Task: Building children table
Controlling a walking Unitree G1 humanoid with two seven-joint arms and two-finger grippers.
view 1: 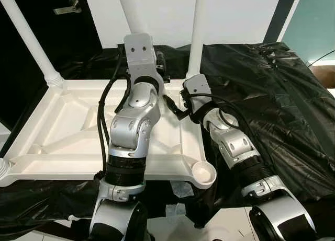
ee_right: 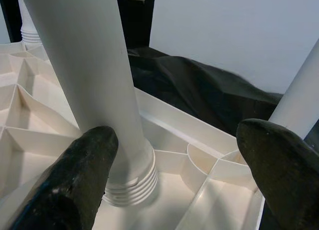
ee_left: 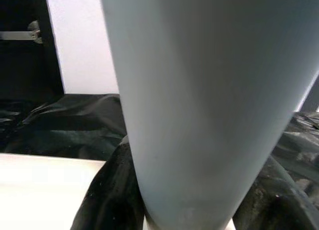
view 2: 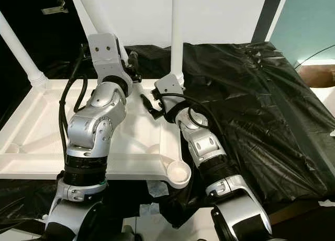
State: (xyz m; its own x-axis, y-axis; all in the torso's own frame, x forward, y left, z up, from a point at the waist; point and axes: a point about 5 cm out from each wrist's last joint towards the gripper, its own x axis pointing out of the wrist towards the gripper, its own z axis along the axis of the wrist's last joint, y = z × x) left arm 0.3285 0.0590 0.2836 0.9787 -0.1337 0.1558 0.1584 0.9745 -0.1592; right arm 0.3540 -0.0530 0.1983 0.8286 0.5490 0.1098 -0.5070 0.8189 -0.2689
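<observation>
Setting: black plastic sheeting spread over a low surface, white wall behind, dark door with a metal handle at far left.
Tabletop: white plastic tabletop lies upside down on the sheeting, ribbed underside up; it is the landmark for everything below.
Near corner: empty round leg socket at the tabletop's near right corner, no leg in it.
Near left corner: threaded stub at the frame edge, partly cut off.
Right gripper: over the tabletop's right side, fingers spread wide apart and holding nothing; between them the middle leg's threaded base sits in the tabletop, and one finger looks to be just beside it.
Left gripper: raised at the tabletop's far edge, against the middle leg; whether its fingers are closed or apart, I cannot tell. Its wrist camera is pressed close to the leg's shaft.
Middle leg: white, standing up from the tabletop's far edge.
Right leg: white, upright at the tabletop's far right corner.
Left leg: white, leaning, seated at the far left corner with its ribbed collar.
</observation>
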